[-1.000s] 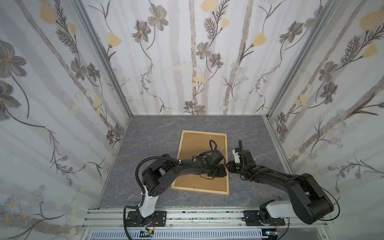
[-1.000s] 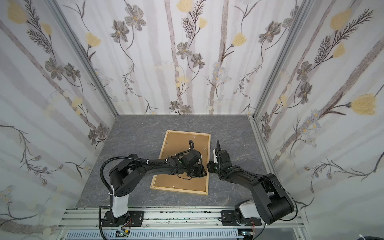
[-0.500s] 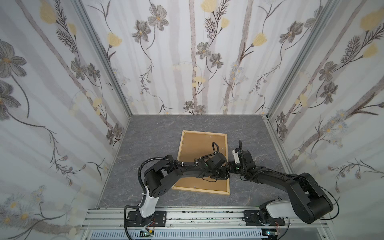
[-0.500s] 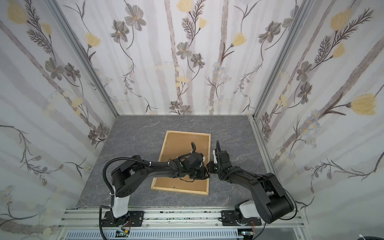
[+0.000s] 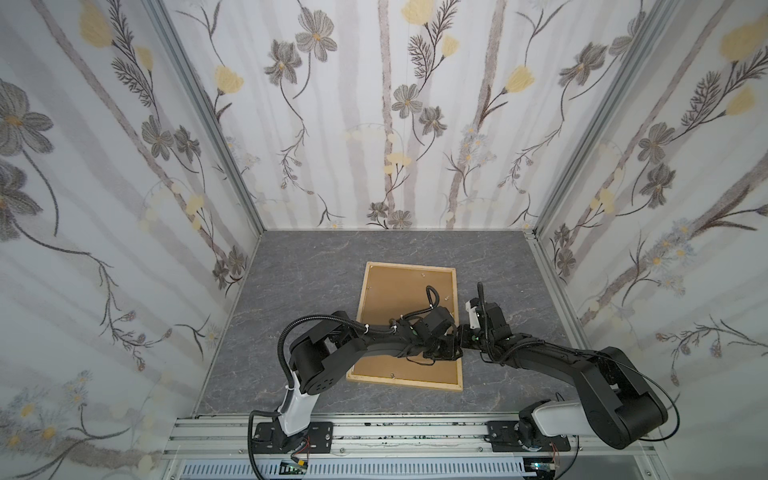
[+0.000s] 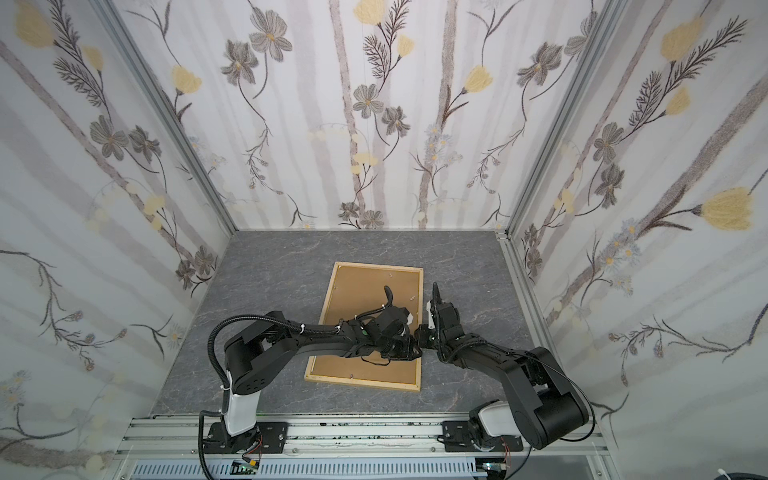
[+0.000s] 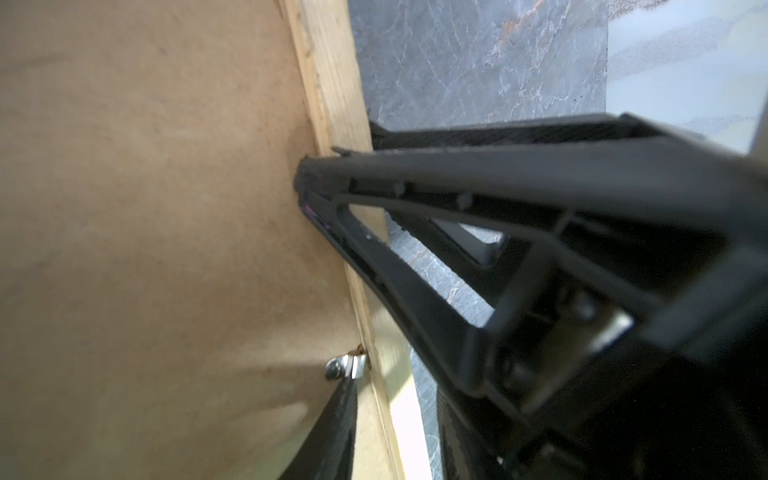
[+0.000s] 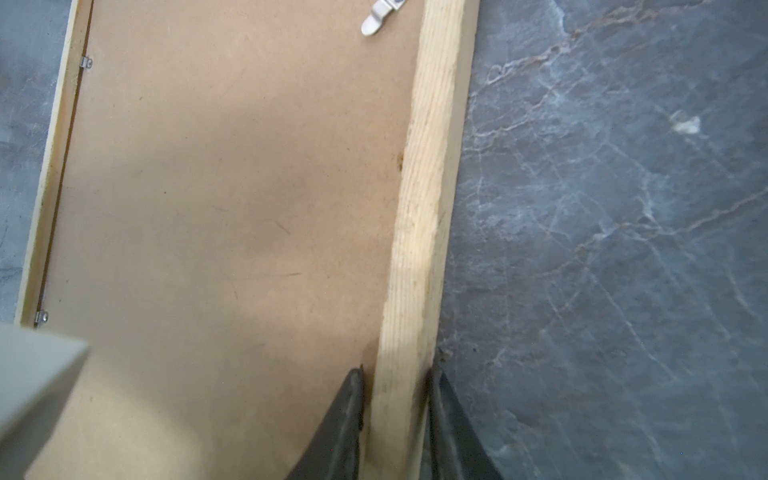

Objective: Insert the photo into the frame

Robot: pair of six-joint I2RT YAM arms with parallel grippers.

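frame (image 5: 405, 381) flat, back up, mid table (image 5: 299, 291), bare table all round its edges, backing (image 8: 228, 208) seated inside, my right gripper (image 8: 397, 374) clamped on its right rail, my left gripper (image 7: 336, 151) straddling same rail just beside, can't tell if gripping

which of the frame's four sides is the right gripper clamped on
The long side of the frame on the right in both top views: the right gripper pinches that strip, one jaw inside it, one outside.
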